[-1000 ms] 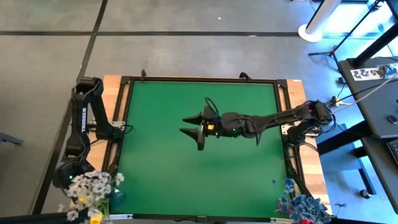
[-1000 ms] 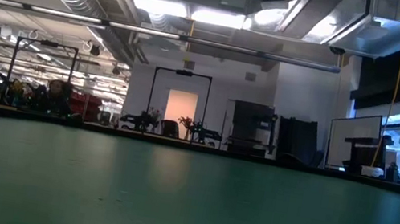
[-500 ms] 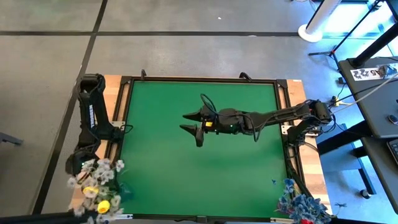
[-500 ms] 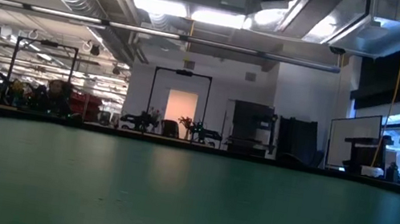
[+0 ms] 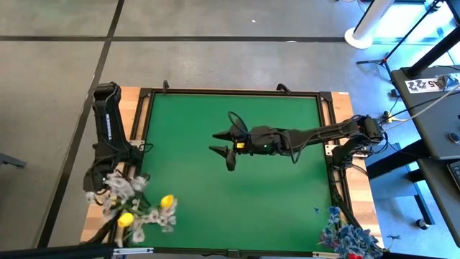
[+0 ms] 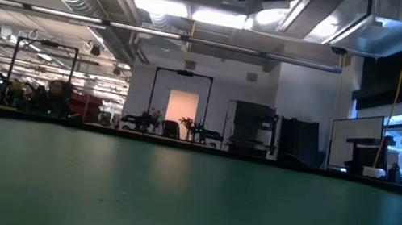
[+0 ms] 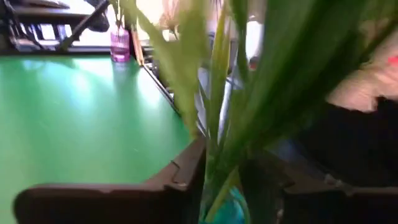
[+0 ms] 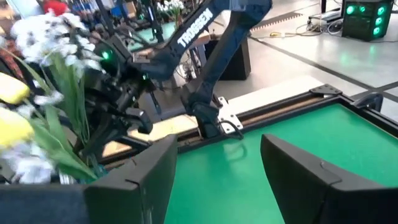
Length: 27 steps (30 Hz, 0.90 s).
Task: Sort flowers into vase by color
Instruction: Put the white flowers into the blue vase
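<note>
1. At the near left corner of the green tabletop, the left gripper sits right at a bunch of white-blossom and yellow-tulip artificial flowers; can't tell how its fingers stand.
2. Near right corner: pale blue artificial flower sprays.
3. Farther in, the right gripper hovers mid-tabletop, fingers spread wide, holding nothing.

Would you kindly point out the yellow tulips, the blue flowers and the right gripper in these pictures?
yellow tulips (image 5: 167,202): high view, on one yellow bloom.
blue flowers (image 5: 350,236): high view, on the blue sprays at the table's corner.
right gripper (image 5: 223,144): high view, midway between its open fingertips.
</note>
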Tool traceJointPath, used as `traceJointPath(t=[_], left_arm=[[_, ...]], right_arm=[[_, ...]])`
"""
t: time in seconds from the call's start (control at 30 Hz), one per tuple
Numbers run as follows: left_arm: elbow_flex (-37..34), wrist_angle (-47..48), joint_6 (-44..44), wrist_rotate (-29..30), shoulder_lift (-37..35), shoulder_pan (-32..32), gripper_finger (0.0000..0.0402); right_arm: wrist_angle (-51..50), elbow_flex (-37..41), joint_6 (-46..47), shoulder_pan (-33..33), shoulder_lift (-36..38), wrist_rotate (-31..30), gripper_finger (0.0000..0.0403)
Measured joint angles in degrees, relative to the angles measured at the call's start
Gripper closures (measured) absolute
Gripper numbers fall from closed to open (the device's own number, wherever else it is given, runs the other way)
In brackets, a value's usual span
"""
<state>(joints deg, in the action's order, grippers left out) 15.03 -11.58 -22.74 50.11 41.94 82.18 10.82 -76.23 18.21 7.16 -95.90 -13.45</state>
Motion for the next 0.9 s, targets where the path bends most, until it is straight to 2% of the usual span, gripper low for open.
traceJointPath(t=[0.3,0.5,0.57,0.63,0.73,0.9], left_arm=[[0.0,5.2,-9.5,-6.2,-5.1,-0.9,0.0266],[0.6,6.0,-10.1,-7.7,-11.6,-0.9,0.0243],[1.7,6.1,-10.1,-9.8,-13.2,-0.9,0.0236],[3.0,7.0,-10.3,-14.8,-14.1,-0.9,0.0232],[4.8,11.1,-13.6,-22.3,-14.8,-0.8,0.0230],[8.6,21.5,-21.0,-21.8,-15.3,-0.9,0.0230]], right_arm=[[-2.0,0.0,-2.1,0.0,0.0,0.1,0.0171],[-2.0,0.0,-3.3,-0.1,0.0,0.2,0.0168],[-2.0,0.0,-3.5,-0.1,0.0,0.2,0.0162],[-2.0,0.0,-3.6,-0.1,0.0,0.2,0.0154],[-2.0,0.0,-3.6,-0.1,0.0,0.6,0.0141],[-2.0,0.0,-4.2,-0.1,0.0,1.4,0.0123]])
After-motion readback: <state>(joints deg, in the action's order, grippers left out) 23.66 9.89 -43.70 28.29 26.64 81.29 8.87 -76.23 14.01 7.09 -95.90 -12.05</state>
